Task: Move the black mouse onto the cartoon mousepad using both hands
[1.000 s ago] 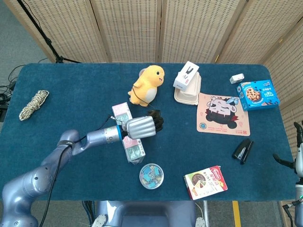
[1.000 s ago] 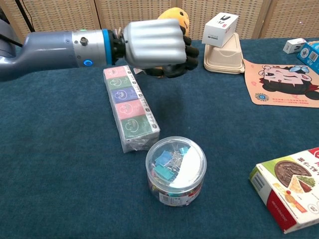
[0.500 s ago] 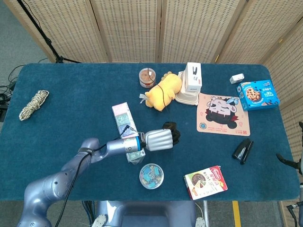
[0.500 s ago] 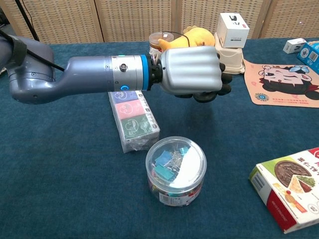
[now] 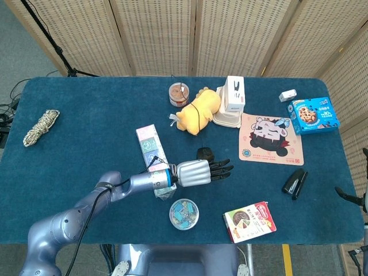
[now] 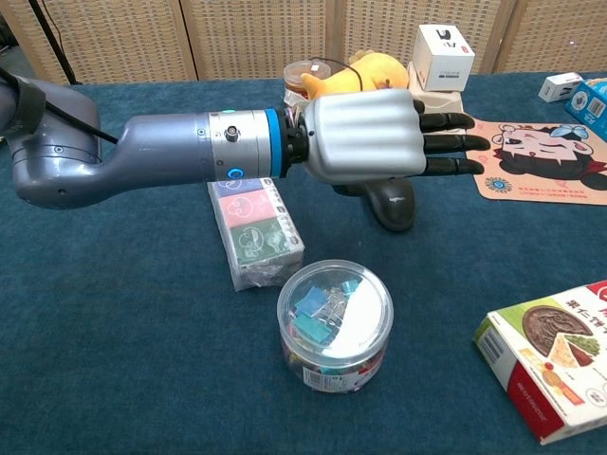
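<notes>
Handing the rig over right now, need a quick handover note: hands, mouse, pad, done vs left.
Left hand: fingers extended, holding nothing, above the black mouse.
Right hand: only a sliver at the right frame edge; state unclear.
Mouse lies on the table mid-way, left of the cartoon mousepad, not on it.
Done: mouse set down within the right arm's side, short of the pad.
Left: right hand picks the mouse up and places it on the pad.

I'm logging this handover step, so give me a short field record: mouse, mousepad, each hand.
mouse: black mouse lies on the table, short of the pad, under the left hand's fingers, released
mousepad: cartoon mousepad lies flat, nothing on it
left hand: left hand is open, fingers stretched toward the pad
right hand: right hand shows only at the right frame edge; state unclear
</notes>
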Robot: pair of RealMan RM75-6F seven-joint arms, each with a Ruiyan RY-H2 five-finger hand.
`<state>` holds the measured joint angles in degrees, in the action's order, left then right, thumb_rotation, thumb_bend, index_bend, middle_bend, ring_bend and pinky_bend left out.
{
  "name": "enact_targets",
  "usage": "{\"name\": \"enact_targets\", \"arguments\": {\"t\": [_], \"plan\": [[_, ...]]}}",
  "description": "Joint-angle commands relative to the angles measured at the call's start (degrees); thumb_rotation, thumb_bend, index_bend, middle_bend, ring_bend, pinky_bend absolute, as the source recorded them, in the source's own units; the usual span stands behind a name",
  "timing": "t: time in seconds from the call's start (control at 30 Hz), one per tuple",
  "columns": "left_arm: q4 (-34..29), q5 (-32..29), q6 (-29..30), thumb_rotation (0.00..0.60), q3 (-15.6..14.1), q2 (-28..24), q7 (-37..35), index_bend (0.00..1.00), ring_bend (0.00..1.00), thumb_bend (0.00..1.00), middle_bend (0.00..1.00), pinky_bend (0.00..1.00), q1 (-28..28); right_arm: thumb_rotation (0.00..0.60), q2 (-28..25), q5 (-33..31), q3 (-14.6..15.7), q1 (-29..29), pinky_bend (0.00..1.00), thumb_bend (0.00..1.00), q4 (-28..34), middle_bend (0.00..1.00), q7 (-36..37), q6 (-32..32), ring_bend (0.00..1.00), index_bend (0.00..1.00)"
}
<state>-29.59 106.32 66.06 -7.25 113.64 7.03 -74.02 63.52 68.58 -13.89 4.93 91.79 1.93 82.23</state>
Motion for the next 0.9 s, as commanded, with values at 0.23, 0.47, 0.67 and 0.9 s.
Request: {"name": "enact_targets", "arguments": {"t": [0.23, 0.47, 0.67, 0.9], "plan": [[-7.5, -1.2, 5.4, 0.6, 2.0, -5.1, -0.4, 0.0, 0.0, 0.19, 0.0, 0.37, 2.1, 0.6, 0.1, 0.2, 0.2, 0.0, 0.0, 0.0, 0.2, 0.0, -0.3, 0.1, 0.0, 0.0], [-28.6, -6.9, 10.6, 0.6, 5.3, -19.0, 1.7, 0.0, 0.0, 0.14, 0.0, 0.27, 9.5, 0.6, 0.7, 0.4, 0.5, 0.4, 0.0, 0.0, 0.1, 0.0, -1.7, 0.0, 0.0, 0.0], [-43.6, -13.3, 12.3, 0.6, 5.5, -30.3, 1.6, 0.0, 0.0, 0.12, 0.0, 0.17, 17.8, 0.6, 1.5, 0.4, 0.8, 0.6, 0.0, 0.0, 0.2, 0.0, -3.7, 0.3, 0.0, 0.0], [-50.8, -21.4, 14.4, 0.6, 5.4, -37.6, 1.4, 0.0, 0.0, 0.11, 0.0, 0.12, 27.5, 0.6, 3.5, -1.1, 0.9, 1.6, 0.0, 0.0, -0.3, 0.0, -7.1, -0.6, 0.0, 0.0]]}}
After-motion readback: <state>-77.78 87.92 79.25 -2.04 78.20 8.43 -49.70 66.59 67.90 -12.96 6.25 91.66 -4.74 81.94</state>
